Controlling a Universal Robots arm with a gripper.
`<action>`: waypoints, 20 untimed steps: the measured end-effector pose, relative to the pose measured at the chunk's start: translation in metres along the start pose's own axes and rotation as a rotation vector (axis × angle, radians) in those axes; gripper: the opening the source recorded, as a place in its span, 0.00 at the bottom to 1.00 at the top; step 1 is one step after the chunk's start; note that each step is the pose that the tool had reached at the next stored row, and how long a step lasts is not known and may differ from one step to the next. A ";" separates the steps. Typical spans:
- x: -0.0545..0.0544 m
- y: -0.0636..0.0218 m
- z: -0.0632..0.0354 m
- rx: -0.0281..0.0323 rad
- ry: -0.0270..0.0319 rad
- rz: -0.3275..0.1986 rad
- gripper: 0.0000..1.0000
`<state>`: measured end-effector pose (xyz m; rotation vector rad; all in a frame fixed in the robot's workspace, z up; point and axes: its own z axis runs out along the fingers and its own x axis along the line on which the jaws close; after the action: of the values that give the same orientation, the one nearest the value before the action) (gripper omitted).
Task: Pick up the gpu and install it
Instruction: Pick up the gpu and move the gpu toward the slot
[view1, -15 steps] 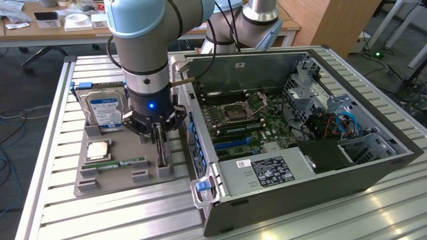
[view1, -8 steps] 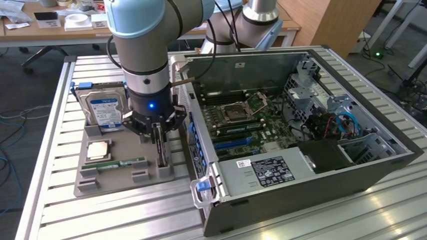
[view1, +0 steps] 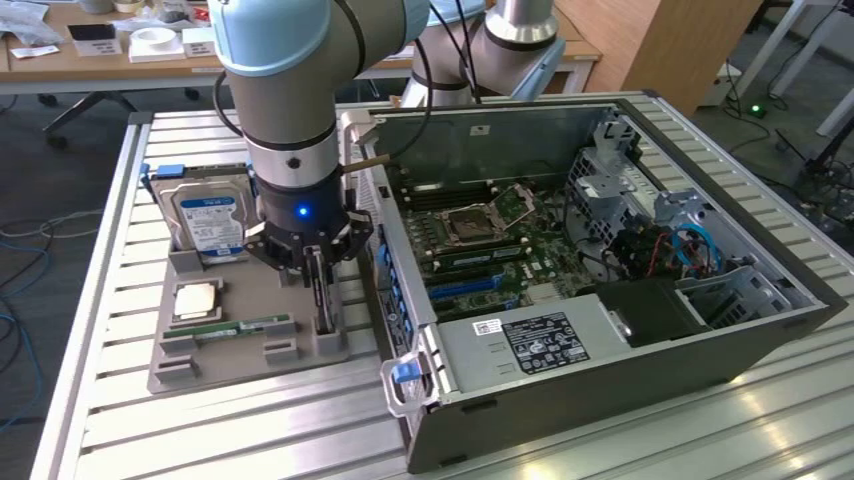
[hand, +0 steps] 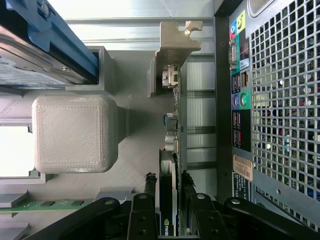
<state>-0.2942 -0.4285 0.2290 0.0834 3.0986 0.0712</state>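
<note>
End effector: the end effector (hand: 167, 179) is lowered onto the tray (view1: 300, 345), clenched on the graphics card (hand: 167, 205); a finger (hand: 150, 182) lies against each face.
Graphics card: it stands on its long edge in the tray's slotted holders, along the tray side nearest the computer case (view1: 641, 360), its metal bracket end pointing away from the end effector.
Other parts on the tray: a hard drive (view1: 211, 215) stands upright at the far end. A processor (view1: 196, 298) and a memory stick (view1: 247, 326) lie on the side away from the case.
Tray: it rests on the slatted table (view1: 240, 430), just beside the open case.
Step in hand: judged as the pick. The card is gripped but not yet out of its holders, and nothing is installed.
What the pick calls for: probably a straight pull with no tilt, since the holders and the case wall crowd the card.
</note>
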 end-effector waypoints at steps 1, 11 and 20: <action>0.000 0.0000 0.0000 0.0000 0.0000 0.000 0.31; 0.000 0.0000 0.0000 0.0001 0.0000 0.000 0.26; 0.000 0.0000 0.0000 -0.0003 0.0005 -0.008 0.26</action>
<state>-0.2943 -0.4285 0.2290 0.0703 3.0992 0.0714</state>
